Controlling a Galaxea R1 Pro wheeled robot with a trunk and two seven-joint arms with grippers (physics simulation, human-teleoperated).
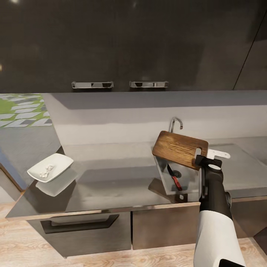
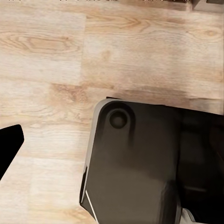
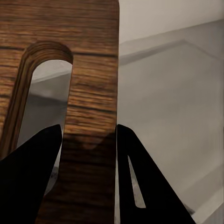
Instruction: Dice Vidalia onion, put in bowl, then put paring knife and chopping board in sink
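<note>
Held aloft over the sink (image 1: 163, 174), at twelve o'clock from the paring knife (image 1: 174, 178) lying inside: chopping board (image 1: 180, 149), pinched at its slotted end by the right claw (image 1: 203, 161). Rigid, likely weighty; corner grip risks swinging. Left claw's state: cannot tell.

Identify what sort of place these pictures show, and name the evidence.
A kitchen, rendered in simulation: a grey countertop over dark cabinets, a sink with a chrome tap, and a wooden chopping board held by the right gripper.
</note>
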